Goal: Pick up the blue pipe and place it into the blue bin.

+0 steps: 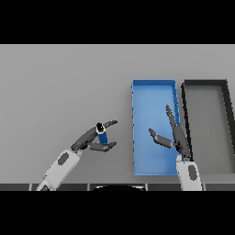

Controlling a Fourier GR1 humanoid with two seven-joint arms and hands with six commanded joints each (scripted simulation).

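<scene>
The left hand (94,137) was open around the upright blue pipe (102,136), left of the blue bin (153,92). The right hand (174,135) hovered over the bin, fingers spread wide.

The left hand (94,140) is reaching forward from the lower left, fingers and thumb spread apart. The right hand (176,135) is hovering with fingers straight, thumb spread.
</scene>
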